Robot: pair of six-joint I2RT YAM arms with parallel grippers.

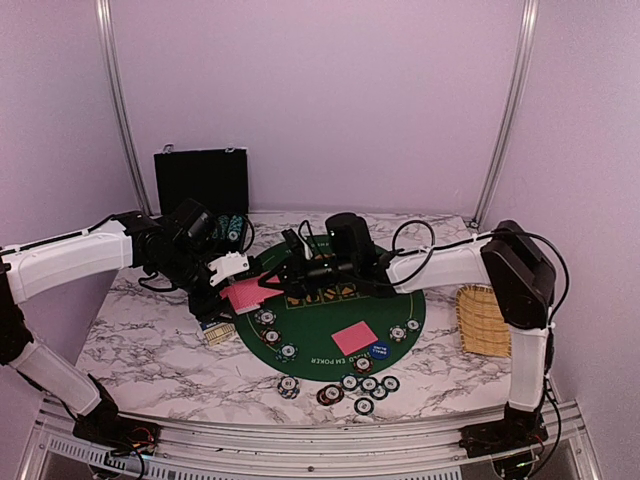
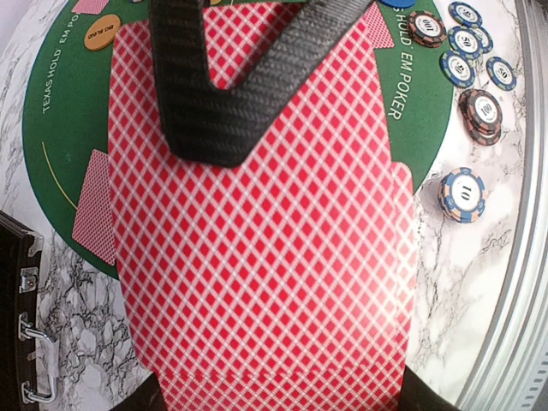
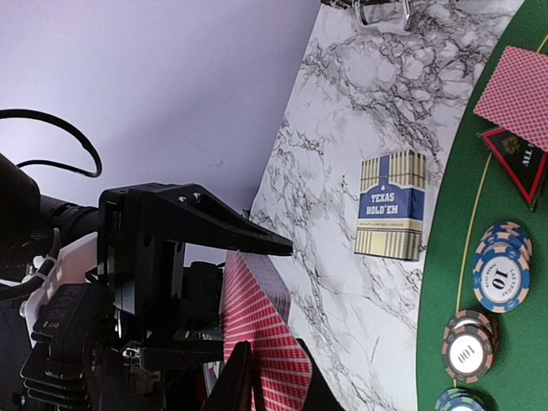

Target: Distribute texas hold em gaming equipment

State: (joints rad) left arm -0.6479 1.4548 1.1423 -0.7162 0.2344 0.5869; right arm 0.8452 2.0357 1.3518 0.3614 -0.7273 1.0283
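Observation:
My left gripper (image 1: 226, 283) is shut on a stack of red-backed playing cards (image 2: 265, 274), held over the left edge of the green poker mat (image 1: 330, 305). My right gripper (image 3: 265, 381) has reached across and is closing on the far end of the top card (image 3: 267, 338); its black fingers (image 2: 223, 111) lie over the card back. One card (image 1: 352, 338) lies on the mat, another (image 2: 94, 210) near its rim. Poker chips (image 1: 355, 385) are spread along the mat's near edge. An orange button (image 2: 102, 32), a blue button (image 1: 379, 350) and a triangular red-black marker (image 3: 516, 158) rest on the mat.
A blue and cream card box (image 3: 391, 205) lies on the marble just left of the mat. The black chip case (image 1: 201, 180) stands open at the back left. A wicker basket (image 1: 485, 320) sits at the right edge beside the right arm.

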